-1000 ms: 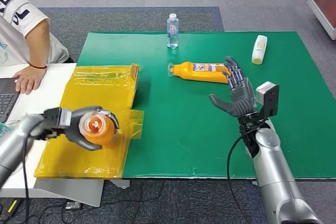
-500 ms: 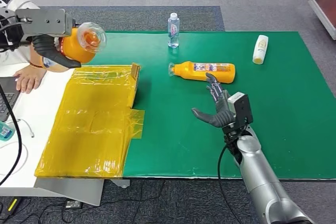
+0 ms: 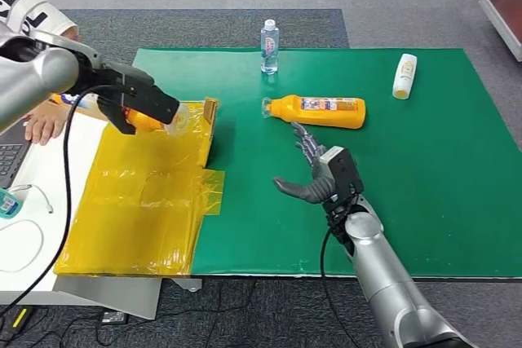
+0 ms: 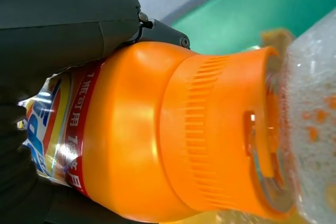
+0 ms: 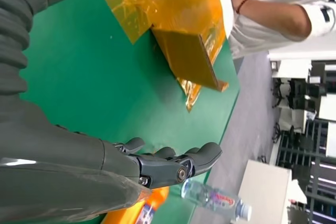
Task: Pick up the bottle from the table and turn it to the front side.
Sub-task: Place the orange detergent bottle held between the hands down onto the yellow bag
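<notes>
The left hand (image 3: 132,103) had its fingers clamped on an orange bottle (image 4: 158,135), held above the far edge of the yellow plastic sheet (image 3: 148,193). The right hand (image 3: 314,177), fingers apart, hovered right of that sheet, near a second orange bottle (image 3: 320,111) lying on the green surface (image 3: 443,160).

The orange bottle (image 4: 158,129) has a red label band reading "可用" (partly hidden).

Orange bottle (image 3: 140,120), green mat (image 3: 431,160), yellow film (image 3: 141,193).
</notes>
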You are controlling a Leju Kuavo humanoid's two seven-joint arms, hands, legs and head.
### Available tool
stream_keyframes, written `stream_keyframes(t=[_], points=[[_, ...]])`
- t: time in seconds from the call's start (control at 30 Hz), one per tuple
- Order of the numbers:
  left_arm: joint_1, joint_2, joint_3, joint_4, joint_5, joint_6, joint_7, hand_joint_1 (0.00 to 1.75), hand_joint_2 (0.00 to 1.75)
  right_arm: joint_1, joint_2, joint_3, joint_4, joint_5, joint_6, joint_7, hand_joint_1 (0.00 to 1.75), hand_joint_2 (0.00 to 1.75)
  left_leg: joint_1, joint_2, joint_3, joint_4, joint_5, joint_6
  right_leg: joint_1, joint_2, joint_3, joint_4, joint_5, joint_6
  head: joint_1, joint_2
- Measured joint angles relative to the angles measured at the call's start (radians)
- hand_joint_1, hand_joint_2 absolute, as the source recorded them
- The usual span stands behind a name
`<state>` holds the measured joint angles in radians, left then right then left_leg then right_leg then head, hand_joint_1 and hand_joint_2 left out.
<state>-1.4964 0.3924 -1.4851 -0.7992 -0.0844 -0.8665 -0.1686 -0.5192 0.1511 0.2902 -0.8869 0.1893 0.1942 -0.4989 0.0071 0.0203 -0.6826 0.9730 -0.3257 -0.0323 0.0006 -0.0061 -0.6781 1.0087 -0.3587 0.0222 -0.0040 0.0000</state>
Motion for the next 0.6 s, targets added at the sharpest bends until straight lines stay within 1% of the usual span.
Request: stream_keyframes(t=[0.1, 0.23, 0.47, 0.6], points=[[0.027, -0.028, -0.017, 0.044, 0.001, 0.000, -0.030, 1.75, 1.75, -0.002, 0.013, 0.008, 0.009, 0.012, 0.000, 0.004, 0.00, 1.75, 0.000, 0.000, -0.001, 0.000, 0.000, 0.000, 0.000, 0.000, -0.001, 0.000, 0.000, 0.000, 0.000, 0.000], [0.071, -0.040, -0.031, 0.084, 0.022, 0.011, -0.054, 1.75, 1.75, -0.003, 0.025, 0.018, 0.021, 0.022, -0.001, 0.005, 0.00, 1.75, 0.000, 0.000, -0.001, 0.000, 0.000, 0.000, 0.000, 0.001, -0.002, 0.000, 0.001, 0.000, 0.000, 0.000], [0.143, -0.037, -0.033, 0.147, 0.109, 0.037, -0.119, 1.75, 1.75, -0.002, 0.036, 0.037, 0.039, 0.028, 0.004, 0.005, 0.00, 1.75, 0.000, 0.000, -0.002, 0.000, 0.001, 0.000, 0.000, 0.001, -0.002, 0.000, 0.001, 0.000, 0.000, 0.000], [0.177, -0.019, -0.032, 0.168, 0.194, 0.024, -0.143, 1.75, 1.75, -0.002, 0.040, 0.051, 0.047, 0.025, 0.010, 0.003, 0.00, 1.75, 0.000, 0.000, -0.002, 0.000, 0.001, 0.000, 0.000, 0.000, -0.002, 0.000, 0.001, 0.000, 0.000, 0.000]])
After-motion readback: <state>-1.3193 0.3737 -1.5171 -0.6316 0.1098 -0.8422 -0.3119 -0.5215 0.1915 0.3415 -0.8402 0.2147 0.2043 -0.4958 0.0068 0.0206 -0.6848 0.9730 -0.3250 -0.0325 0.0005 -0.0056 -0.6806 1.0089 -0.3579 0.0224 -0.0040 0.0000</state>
